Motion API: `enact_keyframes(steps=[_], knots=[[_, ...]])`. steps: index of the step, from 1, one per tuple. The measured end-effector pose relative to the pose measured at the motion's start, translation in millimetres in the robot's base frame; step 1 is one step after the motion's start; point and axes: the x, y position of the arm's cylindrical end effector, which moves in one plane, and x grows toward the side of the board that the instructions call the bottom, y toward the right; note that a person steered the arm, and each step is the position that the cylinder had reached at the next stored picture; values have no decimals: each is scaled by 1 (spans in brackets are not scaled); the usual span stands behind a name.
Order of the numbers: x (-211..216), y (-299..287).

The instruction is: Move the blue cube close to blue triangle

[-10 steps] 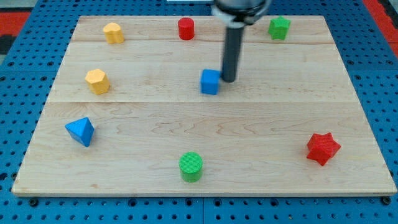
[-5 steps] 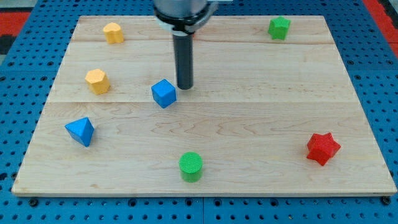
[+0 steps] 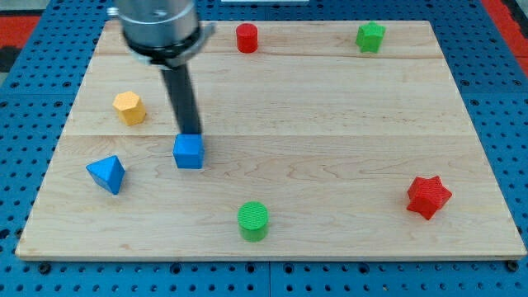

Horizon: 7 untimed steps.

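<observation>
The blue cube (image 3: 188, 153) sits left of the board's middle. The blue triangle (image 3: 106, 173) lies to its left and slightly lower, about a block's width and a half away. My tip (image 3: 190, 134) is at the cube's upper edge, touching or nearly touching it from the view's top. The dark rod rises from there toward the arm's head at the top left.
A yellow block (image 3: 129, 107) sits above the blue triangle. A red cylinder (image 3: 247, 38) and a green block (image 3: 370, 36) are along the top edge. A green cylinder (image 3: 253, 220) is at the bottom middle, a red star (image 3: 428, 196) at the right. The arm hides the top-left corner.
The blue cube has slid left and down, from the board's middle toward the blue triangle. My tip moved left with it and now hides the yellow block at the top left.
</observation>
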Motion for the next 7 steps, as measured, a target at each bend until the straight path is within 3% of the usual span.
enact_keyframes(steps=[1,2,3,5,6,7], knots=[[15,27],[44,18],[51,-33],[17,-5],[17,-63],[28,-78]])
